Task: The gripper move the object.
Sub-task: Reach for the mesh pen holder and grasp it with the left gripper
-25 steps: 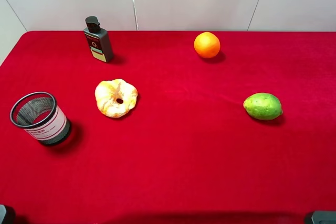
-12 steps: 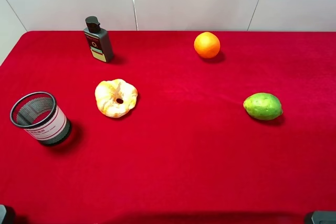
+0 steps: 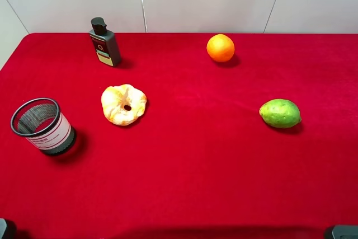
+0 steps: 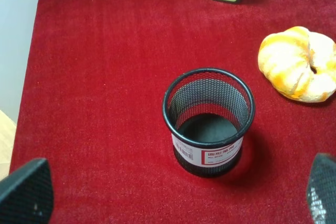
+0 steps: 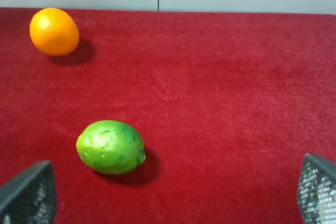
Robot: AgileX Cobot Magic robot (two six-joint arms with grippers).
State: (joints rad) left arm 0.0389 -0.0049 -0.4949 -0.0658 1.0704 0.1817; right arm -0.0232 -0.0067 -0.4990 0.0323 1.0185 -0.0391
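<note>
The black wire-mesh pen cup point(image 3: 43, 127) with a white, red-printed label band stands upright and empty at the left of the red table. In the left wrist view the cup point(image 4: 208, 124) sits ahead of my left gripper point(image 4: 174, 198), whose fingers point(image 4: 26, 192) are wide apart and hold nothing. My right gripper point(image 5: 173, 192) is also open and empty, with a green lime point(image 5: 110, 147) ahead of it. In the exterior high view only dark bits of the arms show, at the bottom left corner point(image 3: 4, 229) and the bottom right corner point(image 3: 341, 232).
A dark capped bottle point(image 3: 104, 42) stands at the back left. A yellow-white peeled fruit point(image 3: 123, 104) lies right of the cup. An orange point(image 3: 220, 47) sits at the back centre and the lime point(image 3: 279, 113) at the right. The red cloth's left edge point(image 4: 31, 77) is near the cup.
</note>
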